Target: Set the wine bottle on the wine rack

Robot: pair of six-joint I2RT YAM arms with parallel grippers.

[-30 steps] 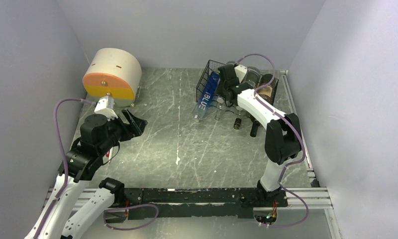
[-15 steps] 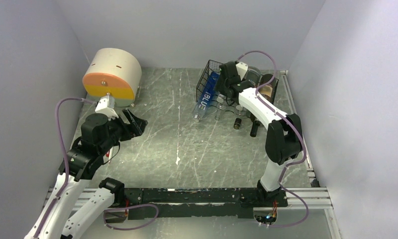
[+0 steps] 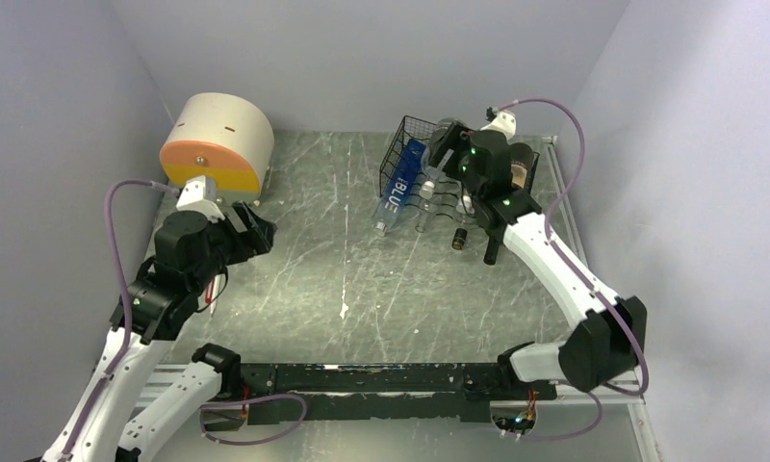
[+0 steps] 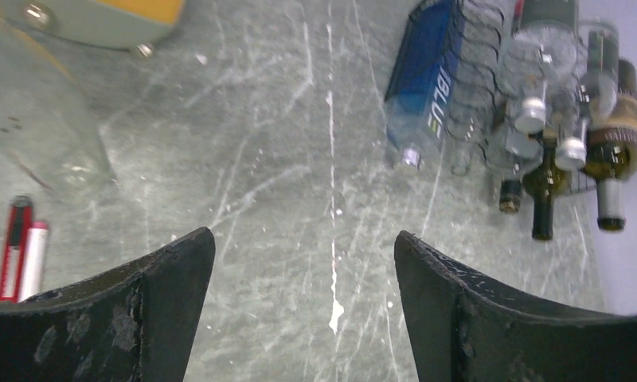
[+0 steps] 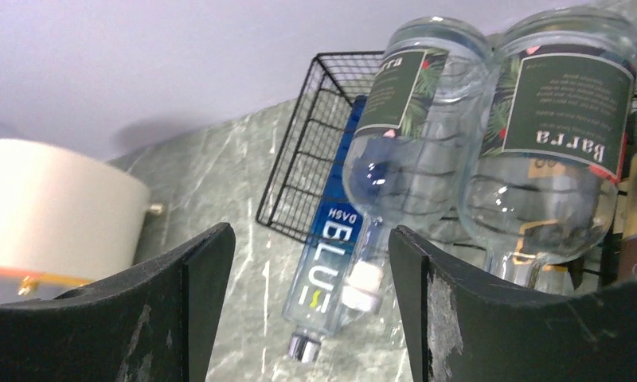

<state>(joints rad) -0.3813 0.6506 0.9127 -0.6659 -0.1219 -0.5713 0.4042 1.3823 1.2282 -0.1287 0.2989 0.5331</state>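
The black wire wine rack (image 3: 403, 146) stands at the back right, its raised mesh end (image 5: 311, 159) to the left. Several bottles lie in it, necks toward the front. A blue bottle (image 5: 331, 255) lies next to the mesh. Beside it are two clear wine bottles with dark green labels (image 5: 403, 119) (image 5: 550, 151). Dark wine bottles (image 4: 614, 135) fill the right side. My right gripper (image 5: 309, 231) hovers open just above the rack (image 3: 442, 152), holding nothing. My left gripper (image 3: 256, 231) is open over the table at the left, empty (image 4: 303, 233).
A cream drum with an orange and yellow face (image 3: 218, 144) sits at the back left. A red marker and a white one (image 4: 21, 251) lie near my left arm, beside a clear container (image 4: 37, 119). Walls close in the table on three sides.
My right gripper has opened and drawn back up from the rack, its arm swinging out to the right. The left gripper has shifted a little.
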